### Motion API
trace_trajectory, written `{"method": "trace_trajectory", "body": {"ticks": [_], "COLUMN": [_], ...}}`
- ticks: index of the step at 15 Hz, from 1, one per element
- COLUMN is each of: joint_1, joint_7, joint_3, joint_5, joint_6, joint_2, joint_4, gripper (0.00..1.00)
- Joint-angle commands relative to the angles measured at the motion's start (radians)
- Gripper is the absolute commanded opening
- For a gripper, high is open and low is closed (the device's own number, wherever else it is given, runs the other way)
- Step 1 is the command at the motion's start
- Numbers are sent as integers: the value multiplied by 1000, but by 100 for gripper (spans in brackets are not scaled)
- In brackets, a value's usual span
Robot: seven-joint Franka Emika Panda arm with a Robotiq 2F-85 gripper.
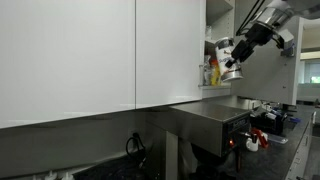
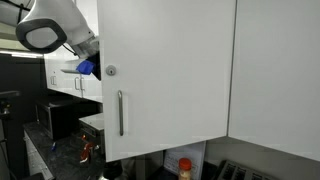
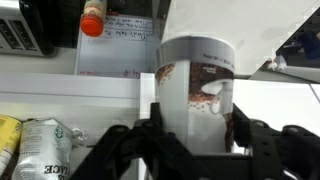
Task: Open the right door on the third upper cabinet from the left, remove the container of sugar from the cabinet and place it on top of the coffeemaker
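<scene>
Robot arm (image 2: 52,27) behind the right door (image 2: 165,80)

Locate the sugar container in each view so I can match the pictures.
Exterior view: the container of sugar is right of centre, in the gripper.
Exterior view: not visible; the right door covers it.
Wrist view: centre, in the gripper.
Shared landmark: the robot arm in both exterior views; the wrist view shows only its gripper.
</scene>
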Motion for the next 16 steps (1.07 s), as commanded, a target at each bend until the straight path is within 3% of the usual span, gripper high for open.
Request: {"method": "trace_trajectory", "body": {"ticks": [1,9,16], "joint_1": [30,98,126], "joint_7": [-59,-139,-163], "joint_3": [-8,-15,9], "joint_5": [25,47,62], "joint_6": [-25,-78,-7], "joint_2": [5,42,104], "joint_4": [-1,-7,-8], "gripper": [41,41,41]}}
